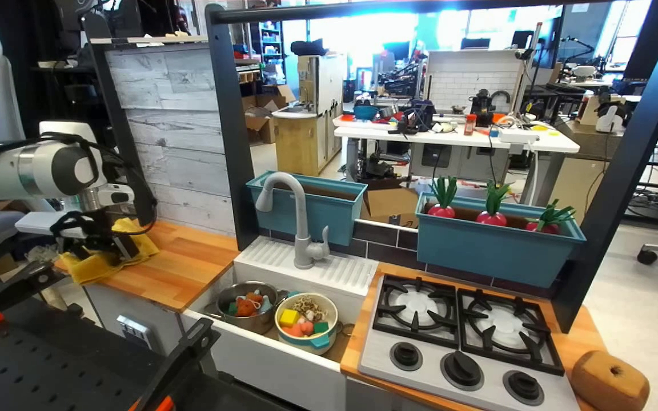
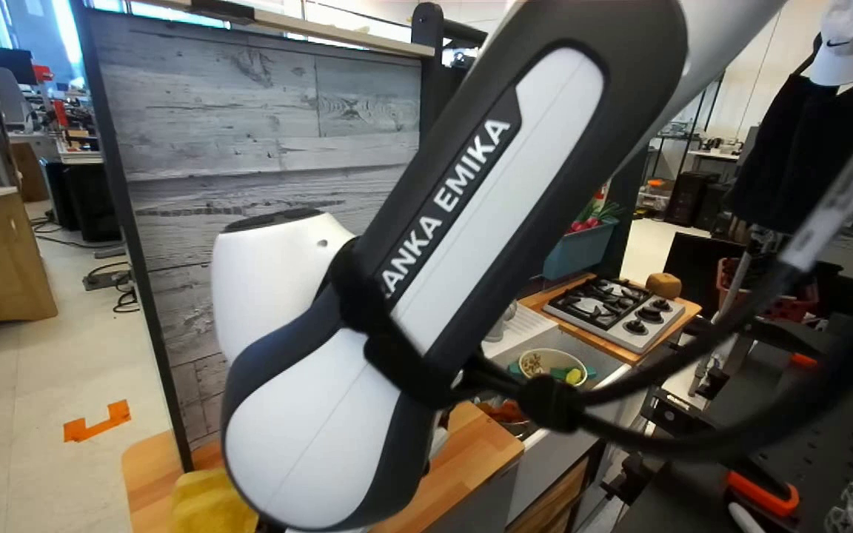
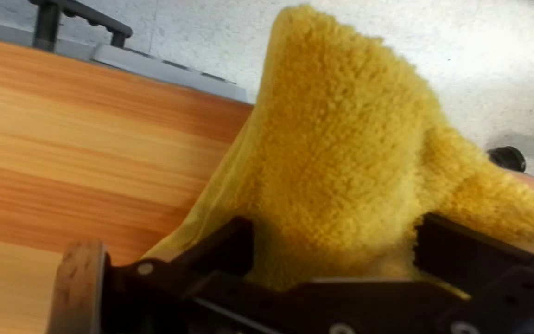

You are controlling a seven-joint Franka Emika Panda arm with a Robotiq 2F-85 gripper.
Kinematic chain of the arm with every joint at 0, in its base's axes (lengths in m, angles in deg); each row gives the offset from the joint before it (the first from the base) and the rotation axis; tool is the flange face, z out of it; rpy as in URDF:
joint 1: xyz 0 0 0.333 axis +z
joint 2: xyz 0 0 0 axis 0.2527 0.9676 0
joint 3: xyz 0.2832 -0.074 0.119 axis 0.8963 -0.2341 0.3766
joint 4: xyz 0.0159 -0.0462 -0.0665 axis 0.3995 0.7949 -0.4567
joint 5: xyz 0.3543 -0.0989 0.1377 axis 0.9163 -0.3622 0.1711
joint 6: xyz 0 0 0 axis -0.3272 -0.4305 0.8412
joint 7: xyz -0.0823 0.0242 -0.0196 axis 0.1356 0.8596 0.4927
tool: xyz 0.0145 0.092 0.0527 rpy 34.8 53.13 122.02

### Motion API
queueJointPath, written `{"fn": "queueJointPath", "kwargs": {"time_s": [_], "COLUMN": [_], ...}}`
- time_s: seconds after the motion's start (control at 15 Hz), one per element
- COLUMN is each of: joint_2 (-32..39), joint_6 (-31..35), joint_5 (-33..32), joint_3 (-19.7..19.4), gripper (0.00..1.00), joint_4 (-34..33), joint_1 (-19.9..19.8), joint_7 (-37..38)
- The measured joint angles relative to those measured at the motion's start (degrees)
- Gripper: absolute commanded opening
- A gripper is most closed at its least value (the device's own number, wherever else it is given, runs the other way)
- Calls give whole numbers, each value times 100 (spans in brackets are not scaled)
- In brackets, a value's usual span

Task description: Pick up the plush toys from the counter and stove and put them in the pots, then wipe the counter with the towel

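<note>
- Pincer (image 3: 334,239), black, one: its two fingers (image 3: 230,243) are standing spread wide, pinching nothing; whether the tips are pressing the pile sideways is too dark to tell.
- Towel (image 3: 336,139), yellow, fleecy, one: is lying rumpled between the fingers, at the end of the wooden counter (image 1: 177,262) away from the sink (image 1: 237,333), with part of it reaching past the edge.
- Handling of same: is promising to be light, limp and soft, hardly fragile, its nap likely giving good friction rather than slipping.
- Hold: the thick raised fold between the fingers is looking best; a thin hem would probably be slithering out. The overhanging part may be tugging the cloth off if the bite is shallow.
- Steel pot (image 1: 252,326), one: is sitting in the sink, holding an orange toy (image 1: 246,306) among others.
- Cream pot (image 1: 291,341), one: is sitting just beside it, holding a yellow toy (image 1: 289,318), a green toy (image 1: 321,327) and more.
- Stage, judged: the toys are seemingly stowed; gripping the towel for wiping is probably the step in hand.
- Stove (image 1: 430,365), one: is standing beyond the sink.
- Brown lump (image 1: 612,379), one: is resting beside the stove; whether it is counting as a toy cannot be told.
</note>
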Motion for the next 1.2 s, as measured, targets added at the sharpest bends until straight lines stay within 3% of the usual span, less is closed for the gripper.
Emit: {"fn": "queueJointPath", "kwargs": {"time_s": [0.27,0.73,1.0,1.2], "joint_2": [-7,-901,-750,-354], "joint_6": [-82,-406,207,736], "joint_5": [-3,-22,-20,-20], "joint_3": [-162,-1249,-1038,-632], "gripper": [100,100,100,100], "joint_4": [-31,1120,1009,689], "joint_1": [155,-327,-348,-55], "joint_7": [8,288,288,271]}}
